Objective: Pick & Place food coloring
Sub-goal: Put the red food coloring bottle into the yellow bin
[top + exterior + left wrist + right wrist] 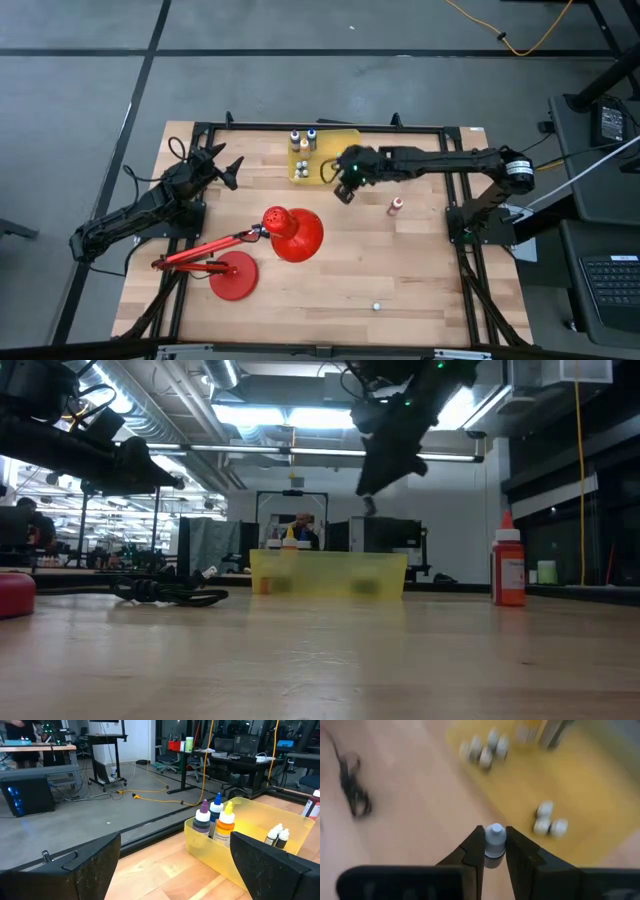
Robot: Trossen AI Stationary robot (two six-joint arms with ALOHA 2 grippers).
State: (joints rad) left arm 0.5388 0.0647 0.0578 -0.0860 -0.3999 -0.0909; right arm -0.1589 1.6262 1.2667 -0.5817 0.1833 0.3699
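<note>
Pale-capped food coloring bottle [494, 840] pinched between the fingers [470, 851] of the right end effector [346, 188], held in the air at the near right corner of the translucent yellow bin [334, 142], above the wooden table [420, 270]. Not touching the bin rim in the low view, where the right end effector [372, 480] hangs well above the yellow wall [330, 575]. More small bottles [299, 168] clustered inside the bin, taller ones [303, 137] at its far left corner close to the table's back edge.

Single red bottle [396, 205] upright on open wood to the right of the bin, well apart from everything. Tiny pale object [376, 306] near the front edge, too small to identify. Red desk lamp [290, 232] lying across the left-centre of the table, leaving clear boards along the right half.

Left end effector [222, 166] spread wide, parked over the left side near the back rail. From the left wrist: three tall bottles [215, 820] against the bin's wall, purple, blue and orange. From the right wrist: white caps [547, 820] grouped on the yellow floor, blurred.
</note>
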